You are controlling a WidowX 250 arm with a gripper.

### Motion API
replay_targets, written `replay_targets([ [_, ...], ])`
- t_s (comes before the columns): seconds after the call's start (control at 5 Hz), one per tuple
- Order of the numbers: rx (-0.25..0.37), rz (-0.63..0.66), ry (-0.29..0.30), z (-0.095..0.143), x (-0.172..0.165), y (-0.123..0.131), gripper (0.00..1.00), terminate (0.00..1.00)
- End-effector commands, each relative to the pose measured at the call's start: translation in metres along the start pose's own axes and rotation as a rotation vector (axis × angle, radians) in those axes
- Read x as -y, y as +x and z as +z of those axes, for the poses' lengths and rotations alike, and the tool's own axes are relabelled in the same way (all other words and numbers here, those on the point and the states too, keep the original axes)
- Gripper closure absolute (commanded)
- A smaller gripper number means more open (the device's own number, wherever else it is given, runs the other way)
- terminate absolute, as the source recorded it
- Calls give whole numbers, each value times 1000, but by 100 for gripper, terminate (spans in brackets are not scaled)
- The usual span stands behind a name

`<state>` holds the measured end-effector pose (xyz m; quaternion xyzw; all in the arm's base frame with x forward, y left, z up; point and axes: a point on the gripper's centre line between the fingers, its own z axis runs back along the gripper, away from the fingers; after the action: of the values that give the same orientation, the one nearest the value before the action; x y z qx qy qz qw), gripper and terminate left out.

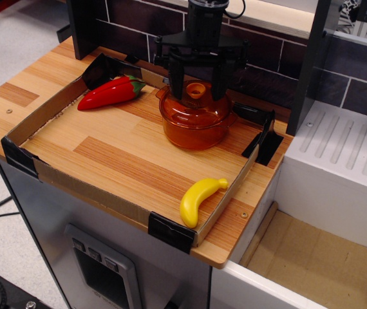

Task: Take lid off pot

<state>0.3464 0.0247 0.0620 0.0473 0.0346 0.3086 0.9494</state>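
The translucent orange pot (195,131) stands at the back right of the cardboard-walled wooden tray (106,164). Its domed orange lid (196,108) sits on top, with the ring-shaped knob (196,89) at its centre. My black gripper (197,92) hangs straight down over the lid, open. Its two fingers (176,87) stand one on each side of the knob, with a gap between each finger and the knob.
A red toy pepper (110,93) lies at the back left of the tray. A yellow toy banana (197,199) lies at the front right corner. A dark tiled wall (138,38) rises behind. A white ribbed drainer (348,151) is to the right.
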Motion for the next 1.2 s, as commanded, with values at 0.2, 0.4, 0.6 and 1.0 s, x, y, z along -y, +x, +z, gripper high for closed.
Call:
replay_targets([
  [0.2, 65, 20, -65, 26, -2, 4, 100, 0],
  [0.4, 67, 44, -109, 55, -10, 2, 100, 0],
  [0.6, 99, 30, -146, 81, -22, -9, 100, 0],
  [1.0, 148, -24, -110, 82, -72, -25, 100, 0],
])
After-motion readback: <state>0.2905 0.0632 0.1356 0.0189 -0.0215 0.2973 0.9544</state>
